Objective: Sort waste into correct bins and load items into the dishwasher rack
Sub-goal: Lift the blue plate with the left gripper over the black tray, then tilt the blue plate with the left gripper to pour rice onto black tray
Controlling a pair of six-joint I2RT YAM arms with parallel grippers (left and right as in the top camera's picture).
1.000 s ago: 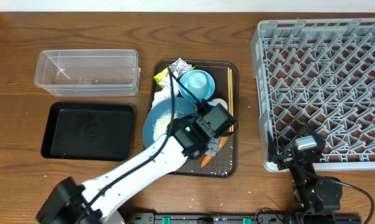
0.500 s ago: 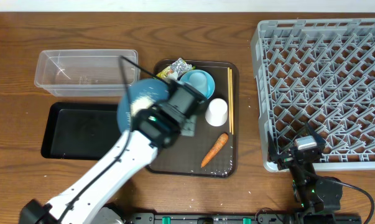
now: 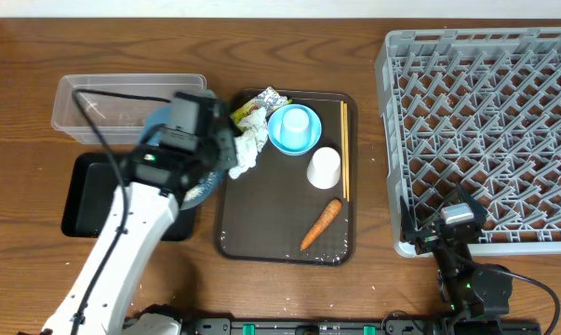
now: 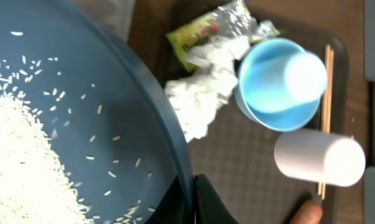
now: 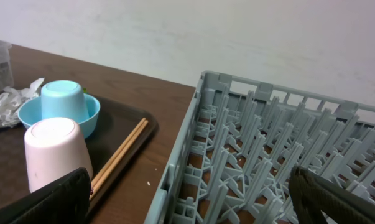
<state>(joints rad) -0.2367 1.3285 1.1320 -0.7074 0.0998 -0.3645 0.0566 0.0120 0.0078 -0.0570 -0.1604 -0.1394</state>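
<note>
Left wrist view: left gripper (image 4: 190, 200) pinches the stiff, smooth plate (image 4: 81, 112) by its rim over the black tray (image 3: 80, 191) edge; loose rice (image 4: 16, 155) should slide easily, so hold firm, while the right gripper (image 3: 456, 221) stands wide, empty

Two cups (blue cup (image 3: 299, 121), white cup (image 3: 324, 167)), one carrot (image 3: 321, 223), one plate (image 4: 112, 93)

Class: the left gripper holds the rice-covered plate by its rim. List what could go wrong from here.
1. The rice lies loose on the dark blue plate; a tilt too soon could scatter grains on the table beside the black tray.
2. The left gripper pinches only the plate's rim, so the plate might slip or swing.
</note>
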